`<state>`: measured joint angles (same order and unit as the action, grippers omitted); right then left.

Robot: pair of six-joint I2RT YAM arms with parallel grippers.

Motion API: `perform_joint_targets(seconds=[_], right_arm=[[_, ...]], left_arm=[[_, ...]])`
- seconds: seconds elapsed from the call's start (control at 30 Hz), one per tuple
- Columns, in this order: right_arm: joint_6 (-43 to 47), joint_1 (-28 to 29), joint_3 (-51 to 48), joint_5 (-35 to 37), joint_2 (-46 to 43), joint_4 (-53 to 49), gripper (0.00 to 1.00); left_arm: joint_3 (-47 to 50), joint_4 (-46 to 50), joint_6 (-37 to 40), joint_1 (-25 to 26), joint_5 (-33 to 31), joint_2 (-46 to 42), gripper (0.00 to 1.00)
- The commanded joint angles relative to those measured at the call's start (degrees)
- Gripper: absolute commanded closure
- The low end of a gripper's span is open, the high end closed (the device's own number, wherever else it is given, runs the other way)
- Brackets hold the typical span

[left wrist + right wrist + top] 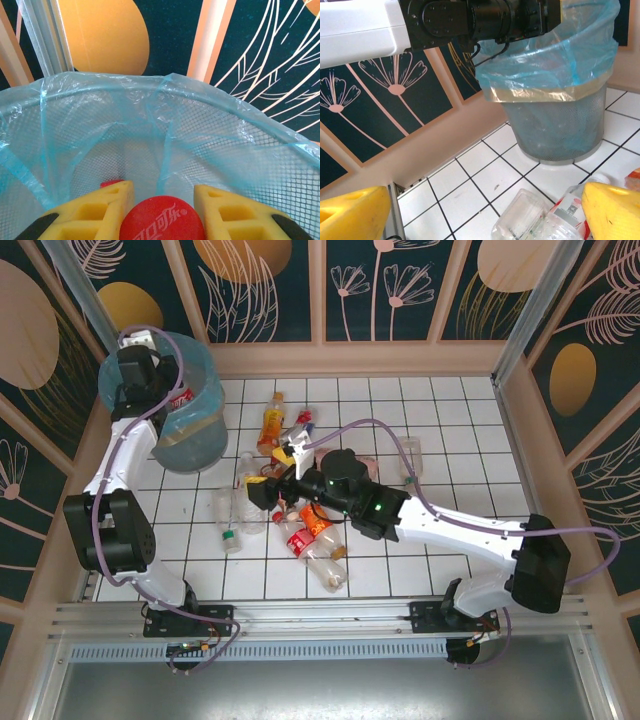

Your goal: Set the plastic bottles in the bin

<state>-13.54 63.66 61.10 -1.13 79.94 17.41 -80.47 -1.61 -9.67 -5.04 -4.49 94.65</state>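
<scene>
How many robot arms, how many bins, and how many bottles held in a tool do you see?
Robot arms: 2, the left arm and the right arm
Bins: 1, the bin
Bottles held in a tool: 1, the red-capped bottle in the left tool
Total: 4

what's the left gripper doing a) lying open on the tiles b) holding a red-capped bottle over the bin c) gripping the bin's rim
b: the left gripper is shut on a red-capped bottle, with the blue-lined bin right below it.
</scene>
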Motion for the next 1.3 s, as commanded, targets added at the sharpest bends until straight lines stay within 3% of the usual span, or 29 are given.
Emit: perform_joint_targets(seconds=[0.0, 0.1, 0.17, 0.37, 0.53, 0.73, 0.93, 1.1, 1.2, 1.27], right_arm=[[-1.5, 0.5, 1.2, 0.0, 0.6, 0.6, 0.02], [-1.4, 0.6, 1.6, 0.0, 0.8, 0.4, 0.01], [-1.3, 0.6, 1.9, -0.1, 1.0, 0.1, 0.01], [-0.8, 0.6, 2.2, 0.4, 1.0, -0.7, 0.01], [-1.3, 0.6, 1.7, 0.4, 0.9, -0.7, 0.01], [-2.4, 0.7, 0.9, 0.6, 0.7, -0.9, 0.01], [-2.5, 0.7, 1.9, 1.7, 1.0, -3.7, 0.01], [-3.0, 0.0, 5.1, 7.5, 2.0, -11.8, 0.01], [-4.0, -2.6, 5.2, 2.5, 1.9, -13.6, 0.01], [-7.9, -4.8, 3.7, -0.4, 1.1, -13.3, 0.01]], left_arm=[[1.8, -3.6, 0.1, 0.1, 1.1, -2.0, 0.82], [0.9, -2.7, 0.0, 0.1, 0.4, -1.7, 0.47], [-0.2, -1.9, 0.0, 0.1, 0.5, -1.6, 0.39], [-0.5, -1.3, -1.0, 0.1, 1.5, -2.7, 0.39], [0.1, -1.5, -1.2, 0.2, 1.5, -2.8, 0.49], [0.1, 0.5, -2.7, 0.1, -0.3, -3.3, 0.5], [-1.5, 2.6, -4.0, 0.1, 1.6, -8.6, 0.56], [-3.2, 5.4, -5.2, 0.2, 3.6, -15.5, 0.57], [-3.3, 7.5, -5.4, 1.9, 5.4, -19.4, 0.57], [-3.1, 9.2, -2.9, 5.8, 3.3, -21.3, 0.57]])
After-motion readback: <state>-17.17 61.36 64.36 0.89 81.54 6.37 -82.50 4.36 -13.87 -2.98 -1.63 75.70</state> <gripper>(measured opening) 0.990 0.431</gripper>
